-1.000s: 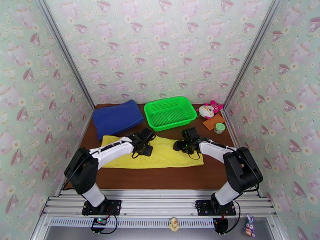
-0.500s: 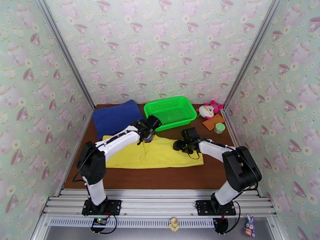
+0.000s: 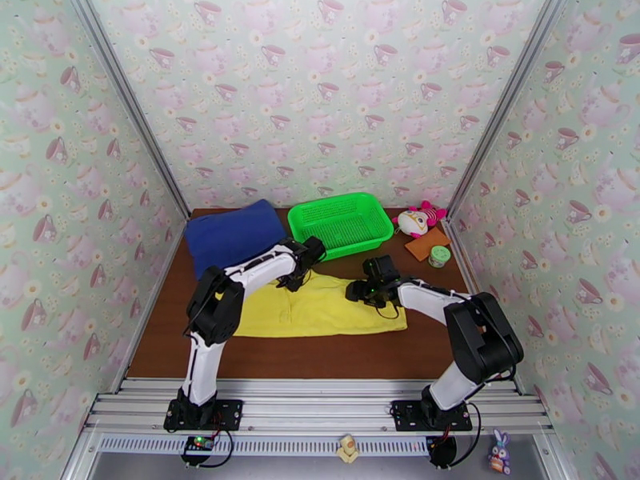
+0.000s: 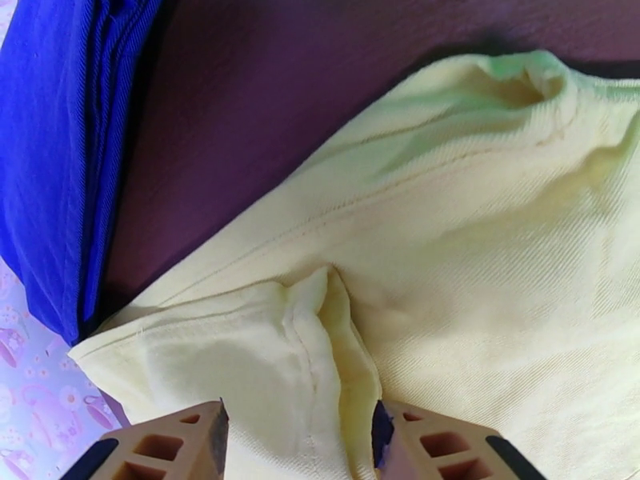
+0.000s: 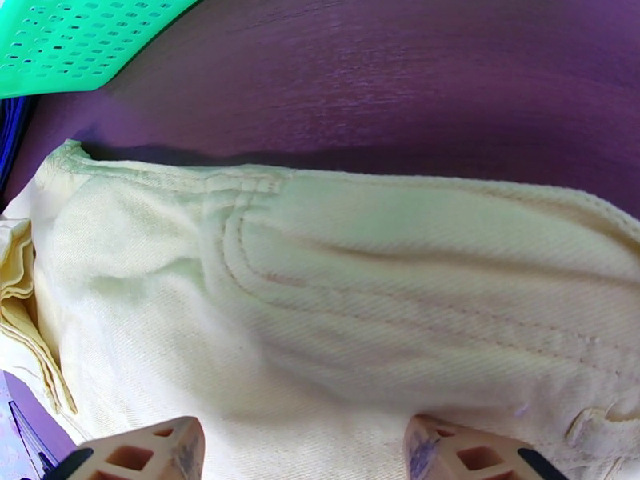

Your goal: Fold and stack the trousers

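The yellow trousers lie folded flat across the middle of the brown table. My left gripper is at their far edge, near the green basket. In the left wrist view its jaws stand apart, and a raised fold of the trousers runs between them. I cannot tell if the fold is pinched. My right gripper rests low over the right half. Its fingers are open above the seamed cloth, holding nothing.
A folded dark blue cloth lies at the back left. The green basket stands at the back centre. A plush toy, a brown square and a small jar sit at the back right.
My left gripper moved from the middle of the trousers to their far edge by the basket, its elbow rising and its jaws narrowing. The right arm stayed still.
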